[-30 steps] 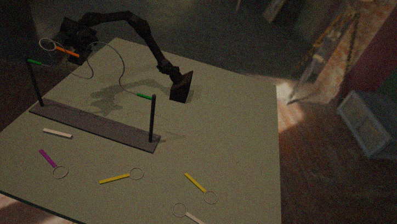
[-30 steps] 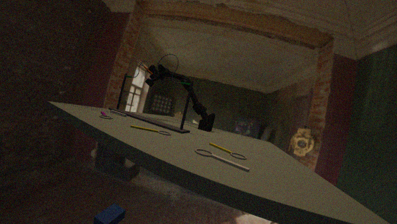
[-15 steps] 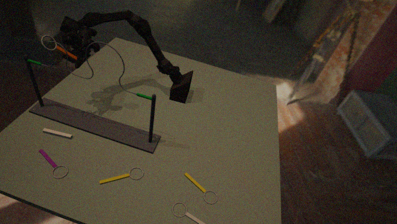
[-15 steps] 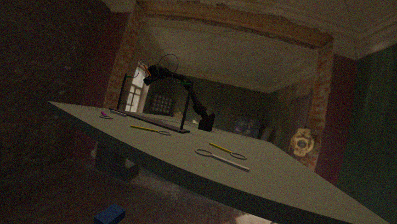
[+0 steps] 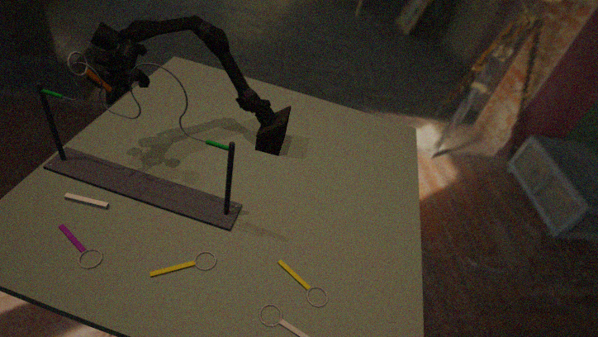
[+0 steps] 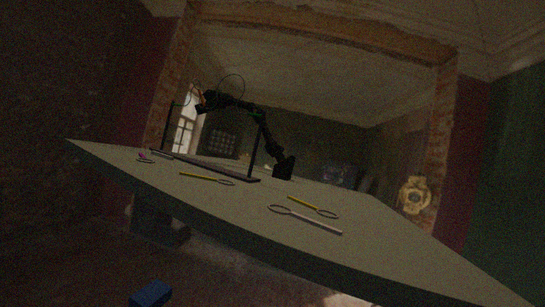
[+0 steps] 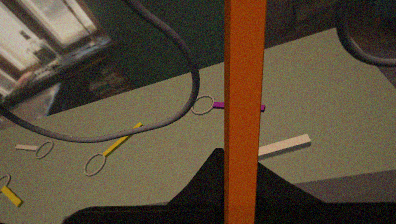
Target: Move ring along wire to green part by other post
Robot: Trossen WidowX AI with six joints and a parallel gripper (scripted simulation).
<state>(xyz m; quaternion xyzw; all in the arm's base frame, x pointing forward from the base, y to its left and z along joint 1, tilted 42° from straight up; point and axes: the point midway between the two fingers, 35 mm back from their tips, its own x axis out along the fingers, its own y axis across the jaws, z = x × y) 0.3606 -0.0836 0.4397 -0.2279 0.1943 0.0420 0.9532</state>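
My gripper (image 5: 110,90) (image 6: 203,105) is shut on the orange handle (image 5: 97,78) (image 6: 202,97) (image 7: 244,95), which crosses the wrist view from top to bottom. The ring (image 5: 68,64) is at the handle's far end, up and left of the gripper in the top view, above the far-left post (image 5: 52,125) (image 6: 166,127) and its green part (image 5: 52,93). The grey wire (image 5: 187,100) (image 6: 244,86) (image 7: 195,82) appears to pass through the ring; contact cannot be told. The other green part (image 5: 216,144) (image 6: 254,114) adjoins the right post (image 5: 229,179) (image 6: 254,148).
The posts stand on a long dark base (image 5: 142,186). A pale bar (image 5: 85,201) (image 7: 285,145) lies beside it. Rings with magenta (image 5: 72,237), yellow (image 5: 172,268) (image 5: 294,274) and pale (image 5: 292,327) handles lie on the table (image 5: 355,209). The wire's bends pass close around the gripper.
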